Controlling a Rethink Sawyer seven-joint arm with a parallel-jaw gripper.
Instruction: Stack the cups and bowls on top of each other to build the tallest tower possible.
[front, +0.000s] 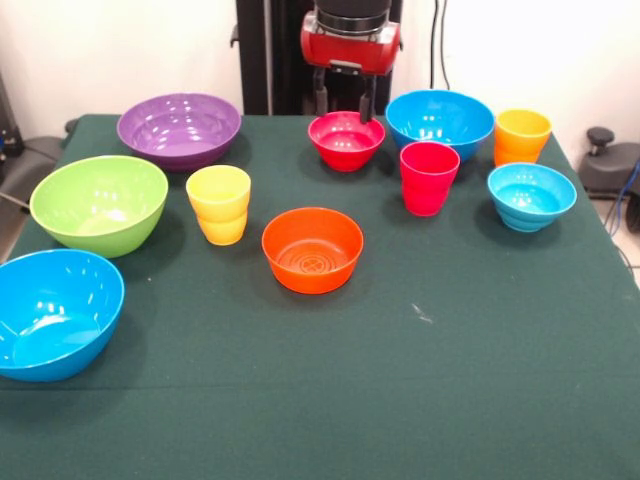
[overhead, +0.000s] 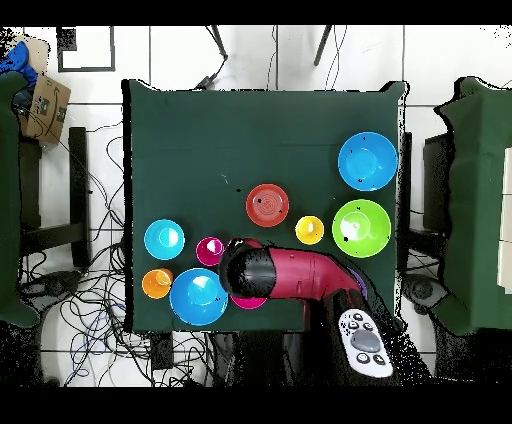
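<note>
Nothing is stacked yet; every cup and bowl sits apart on the table (front: 480, 380). The gripper (front: 346, 100) hangs well above the table, on the near side of the red bowl (front: 346, 139), its two dark fingers (front: 321, 96) spread fairly wide and holding nothing. Whether one finger sits inside the rim is hard to tell, since the arm (overhead: 290, 275) hides that bowl from above.

Seen from the front, the orange bowl (front: 312, 249) lies at the centre. The yellow cup (front: 219, 203) is at its ten o'clock, the red bowl at twelve, the red cup (front: 429, 177) at two. The purple bowl (front: 180, 129) and green bowl (front: 99, 203) lie further toward ten.

The step in hand looks like the first pick. The next move likely calls for moving right toward the red cup, still open.
</note>
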